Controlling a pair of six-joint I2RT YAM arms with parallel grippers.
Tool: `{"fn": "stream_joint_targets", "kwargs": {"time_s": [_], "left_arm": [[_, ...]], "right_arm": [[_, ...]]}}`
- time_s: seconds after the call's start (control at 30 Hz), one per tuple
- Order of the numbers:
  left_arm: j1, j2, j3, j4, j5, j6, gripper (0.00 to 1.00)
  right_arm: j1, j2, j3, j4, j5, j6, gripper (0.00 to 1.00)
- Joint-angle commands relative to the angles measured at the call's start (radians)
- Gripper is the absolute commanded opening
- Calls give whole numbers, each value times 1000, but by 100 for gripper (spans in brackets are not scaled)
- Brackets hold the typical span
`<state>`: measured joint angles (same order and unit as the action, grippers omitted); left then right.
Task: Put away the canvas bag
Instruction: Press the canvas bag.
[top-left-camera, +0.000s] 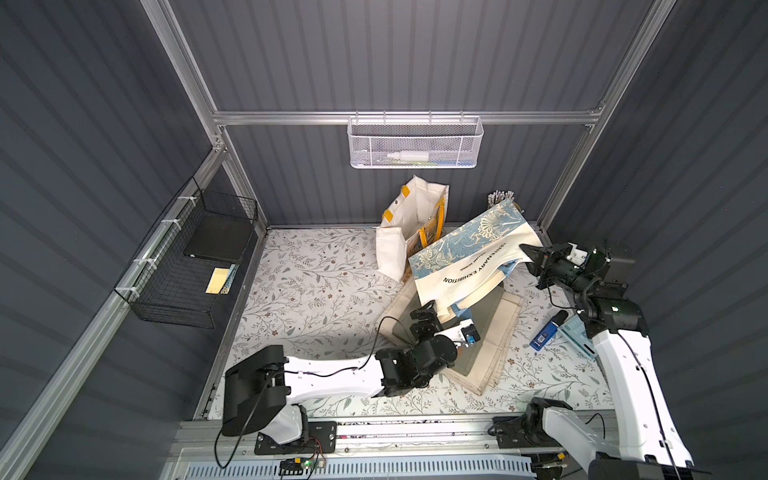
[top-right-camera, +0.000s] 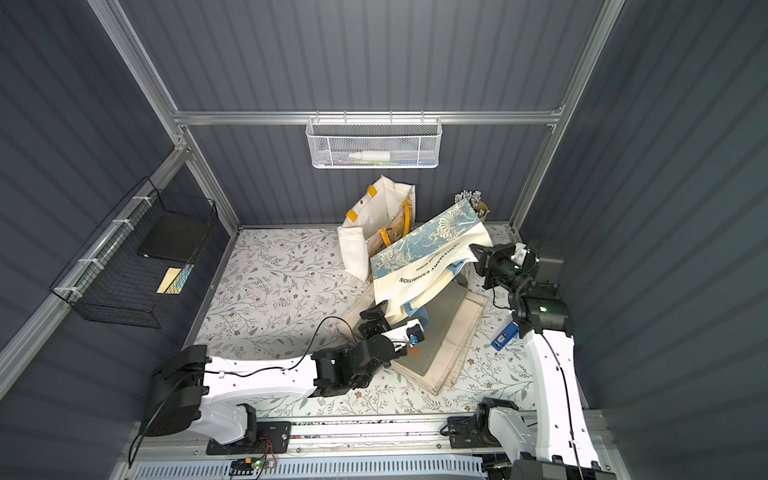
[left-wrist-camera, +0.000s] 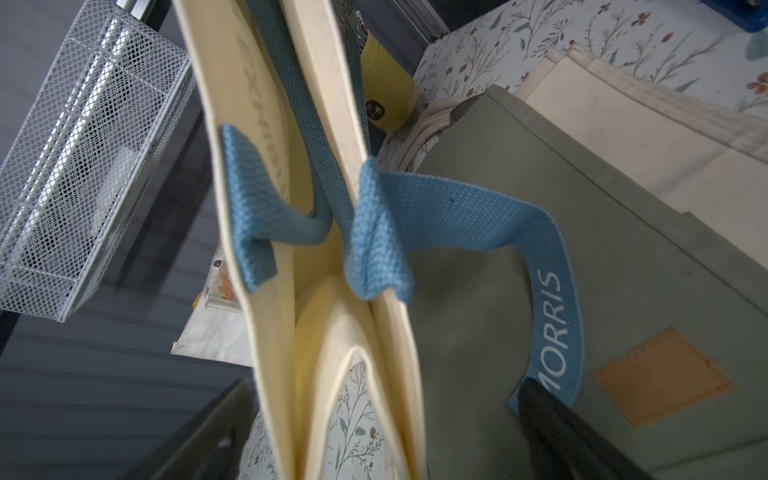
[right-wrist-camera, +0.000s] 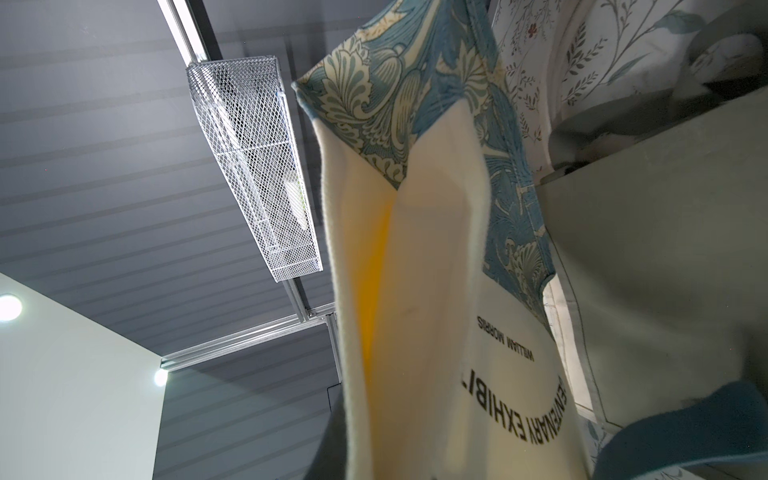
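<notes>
Nearest, the left arm (top-left-camera: 332, 374) sits with jaws spread under the canvas bag (top-left-camera: 465, 257), which hangs above the bench's folded bags (top-left-camera: 494, 353), right of centre. Only the jaws of the right arm (top-left-camera: 611, 311) pinch its edge; the cloth may slip, or its blue handle (left-wrist-camera: 457, 224) may snag.

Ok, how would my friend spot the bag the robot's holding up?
Below the white mesh basket on the back wall, look at the right side of the flowery table. The jaws of the right arm hold a cream canvas bag above a flat grey-green bag. Only it has a blue leafy band, black EXHIBITION lettering and blue straps; the standing tote nearby has yellow handles.
</notes>
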<state>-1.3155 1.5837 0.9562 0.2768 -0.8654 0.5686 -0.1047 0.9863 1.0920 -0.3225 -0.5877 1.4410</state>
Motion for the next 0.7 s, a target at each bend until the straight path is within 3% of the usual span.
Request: {"fn": "stream_joint_targets", "kwargs": {"time_s": [0.0,0.13,0.17,0.27,0.3,0.47,0.67], "left_arm": [[-2,92,20,297,-184,177,99],[30,157,63,349,-229,205,95],[40,168,71,357,-256,221,88],[56,146,37,409,-283,254,52],[62,129,28,408,-278,245,44],[84,51,36,170,-213,163,0],[74,-103,33,-98,-163,115,0]], "right_arm": [[-1,-13,-2,81,-32,75,0],[-1,-18,-33,117,-60,98,0],[-1,-20,-34,113,-61,96,0],[0,-23,-45,123,-73,96,0],[-1,-20,-48,125,-83,92,0],[-3,-10,-52,104,-81,50,0],[-29,5,-32,50,-74,-28,0]]}}
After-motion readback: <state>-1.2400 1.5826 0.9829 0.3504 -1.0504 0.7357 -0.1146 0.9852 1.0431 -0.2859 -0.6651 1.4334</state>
